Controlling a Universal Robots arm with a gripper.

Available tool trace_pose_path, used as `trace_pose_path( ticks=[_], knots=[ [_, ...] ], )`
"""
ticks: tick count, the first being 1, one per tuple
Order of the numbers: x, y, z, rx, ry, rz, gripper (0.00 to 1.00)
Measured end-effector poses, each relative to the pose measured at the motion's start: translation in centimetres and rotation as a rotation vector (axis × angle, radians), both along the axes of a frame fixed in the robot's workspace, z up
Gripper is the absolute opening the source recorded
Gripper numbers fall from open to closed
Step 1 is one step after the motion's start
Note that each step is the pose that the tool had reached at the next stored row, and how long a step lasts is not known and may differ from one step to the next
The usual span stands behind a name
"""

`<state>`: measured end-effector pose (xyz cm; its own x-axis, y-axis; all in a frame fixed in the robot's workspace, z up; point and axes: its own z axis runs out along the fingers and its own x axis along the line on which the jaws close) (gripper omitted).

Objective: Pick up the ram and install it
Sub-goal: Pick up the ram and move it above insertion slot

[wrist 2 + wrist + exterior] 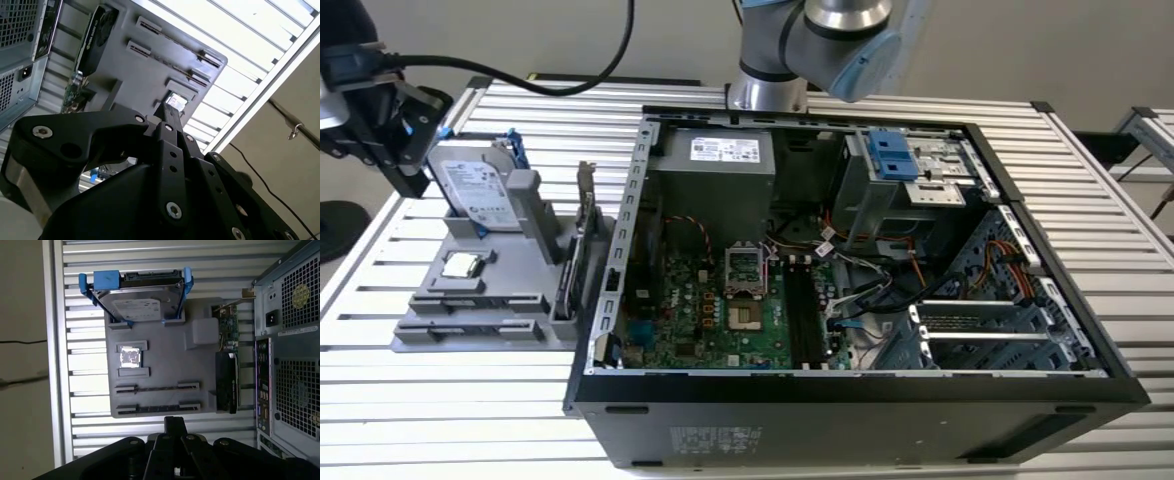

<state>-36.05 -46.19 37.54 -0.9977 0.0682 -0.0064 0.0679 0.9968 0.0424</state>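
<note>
My gripper [411, 180] hangs at the exterior view's far left, over the back corner of the grey parts holder [520, 330]. In both wrist views its fingers meet in one narrow tip [171, 111] [175, 421], shut, with nothing seen between them. The ram is in view. The two long slots of the holder [155, 397] each hold a stick. On the motherboard [707, 310] in the open computer case [854, 385], the memory slots [803, 310] look dark, and I cannot tell whether a stick sits in them.
A silver hard drive [474, 185] in a blue frame stands at the holder's back. A processor chip [460, 265] lies in its pocket. A card with a metal bracket [580, 240] stands between holder and case. The slatted table [454, 400] ends just beyond the gripper.
</note>
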Motion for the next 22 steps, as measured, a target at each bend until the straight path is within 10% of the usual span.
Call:
trace_pose_path(
  ticks=[22],
  knots=[
    [-0.03,0.00,0.00,0.0000,0.0000,-0.145,0.00]
  ],
)
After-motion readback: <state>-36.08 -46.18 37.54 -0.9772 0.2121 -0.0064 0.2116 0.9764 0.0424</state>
